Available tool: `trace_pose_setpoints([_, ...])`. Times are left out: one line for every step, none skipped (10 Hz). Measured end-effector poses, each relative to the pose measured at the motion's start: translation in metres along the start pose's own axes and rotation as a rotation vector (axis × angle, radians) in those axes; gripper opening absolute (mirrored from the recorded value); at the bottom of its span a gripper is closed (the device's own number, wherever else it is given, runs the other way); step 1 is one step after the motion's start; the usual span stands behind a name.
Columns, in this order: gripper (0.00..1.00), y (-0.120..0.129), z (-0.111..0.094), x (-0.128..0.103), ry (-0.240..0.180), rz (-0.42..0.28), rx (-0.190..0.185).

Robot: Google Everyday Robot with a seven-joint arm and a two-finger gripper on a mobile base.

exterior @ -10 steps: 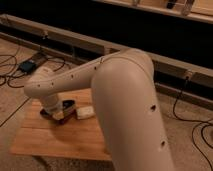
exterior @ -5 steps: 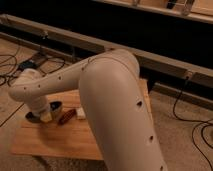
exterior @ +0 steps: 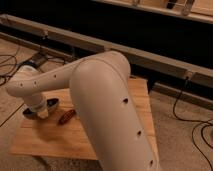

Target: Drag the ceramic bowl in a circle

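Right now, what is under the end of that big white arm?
The gripper's dark body shows there, above the wooden table. The gripper hangs over the table, mostly covered by the arm. A reddish-brown object lies beside it.

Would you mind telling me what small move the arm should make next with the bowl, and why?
Probably sweep the gripper a short arc inward. The gripper is up in the air near the left edge of the wooden table, and the reddish-brown object lies close on its right, so curve around that.
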Motion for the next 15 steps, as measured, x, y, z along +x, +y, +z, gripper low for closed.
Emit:
trace_pose_setpoints([0.0,-0.009,0.001,0.0,0.003,0.0,0.001])
trace_pose_setpoints([0.0,-0.016,0.003,0.0,0.006,-0.001,0.002])
trace_pose_setpoints([0.0,-0.025,0.007,-0.001,0.008,-0.002,0.001])
trace_pose_setpoints([0.0,-0.032,0.01,-0.001,0.013,-0.002,-0.002])
trace_pose_setpoints([0.0,-0.04,0.015,0.0,0.02,0.001,-0.006])
trace_pose_setpoints([0.0,-0.046,0.019,0.003,0.031,0.007,-0.013])
trace_pose_setpoints([0.0,-0.055,0.024,0.006,0.04,0.016,-0.016])
trace_pose_setpoints([0.0,-0.065,0.028,0.013,0.055,0.031,-0.017])
trace_pose_setpoints([0.0,-0.074,0.032,0.024,0.072,0.051,-0.021])
trace_pose_setpoints([0.0,-0.084,0.035,0.037,0.09,0.079,-0.024])
trace_pose_setpoints([0.0,-0.092,0.038,0.05,0.107,0.106,-0.027])
trace_pose_setpoints([0.0,-0.101,0.04,0.066,0.123,0.141,-0.029])
trace_pose_setpoints([0.0,-0.105,0.041,0.077,0.134,0.164,-0.031])
trace_pose_setpoints([0.0,-0.109,0.043,0.096,0.155,0.196,-0.037])
trace_pose_setpoints([0.0,-0.11,0.046,0.114,0.176,0.222,-0.045])
